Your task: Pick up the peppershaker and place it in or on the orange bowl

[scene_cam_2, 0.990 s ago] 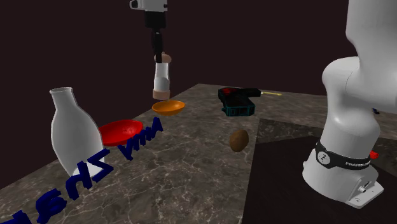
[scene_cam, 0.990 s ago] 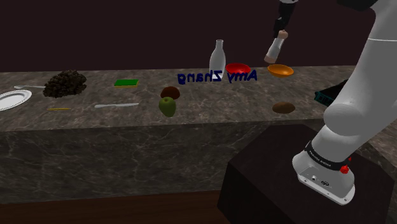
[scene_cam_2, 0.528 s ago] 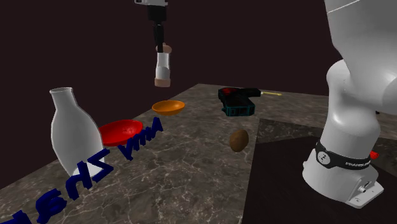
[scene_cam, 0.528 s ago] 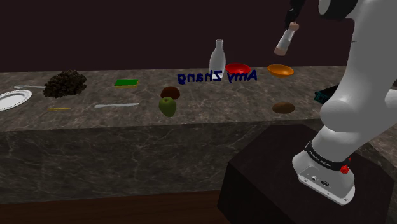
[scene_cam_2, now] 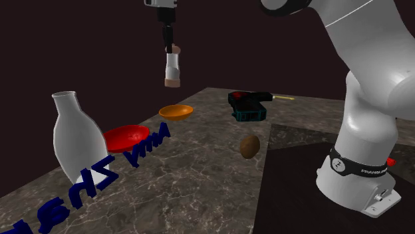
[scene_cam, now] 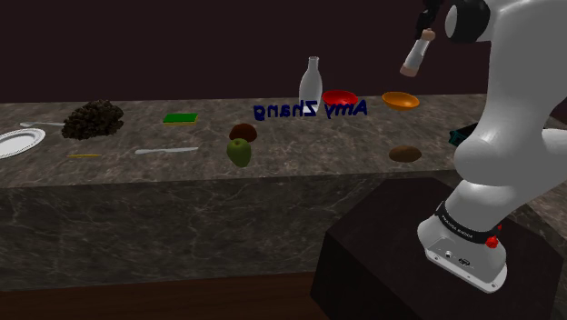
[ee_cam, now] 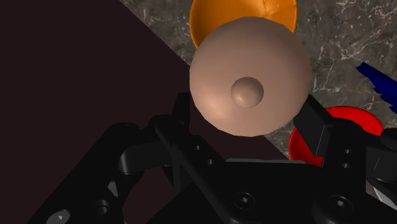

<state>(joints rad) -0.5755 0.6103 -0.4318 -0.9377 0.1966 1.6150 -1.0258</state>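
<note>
Pickup looks done: my end effector (scene_cam_2: 170,45) clasps the shaker (scene_cam_2: 172,66) in the second exterior view's upper middle, roughly over the orange bowl (scene_cam_2: 175,111); lowering and release remain.

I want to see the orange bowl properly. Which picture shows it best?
The second exterior view: the orange bowl sits whole and close on the counter, its rim and inside showing. The shoulder view shows it farther off, at the counter's far side. In the wrist view the pepper shaker covers much of it.
</note>
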